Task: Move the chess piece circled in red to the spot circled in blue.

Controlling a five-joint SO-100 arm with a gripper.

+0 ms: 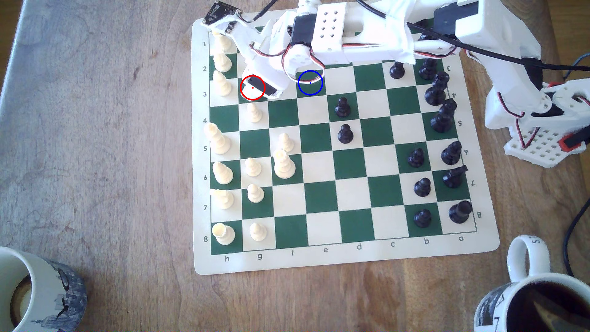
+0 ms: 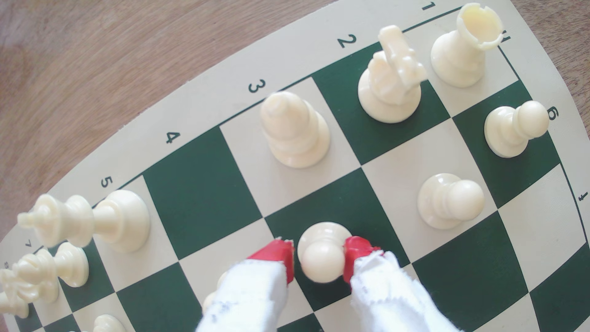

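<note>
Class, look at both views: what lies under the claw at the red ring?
In the wrist view, a cream pawn stands on a dark green square between the claw's red fingertips. In the exterior view, the arm covers the pawn.

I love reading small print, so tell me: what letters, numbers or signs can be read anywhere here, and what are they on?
"1" to "8": chess mat border, exterior view's left edge, e.g. "5".
"3" to "8": opposite border, e.g. "8", turned.
"h g f e d c b a": near border, e.g. "h".
Mug handle lettering: too cut off to read.
Other mug: skyline drawing, no readable text.
</note>
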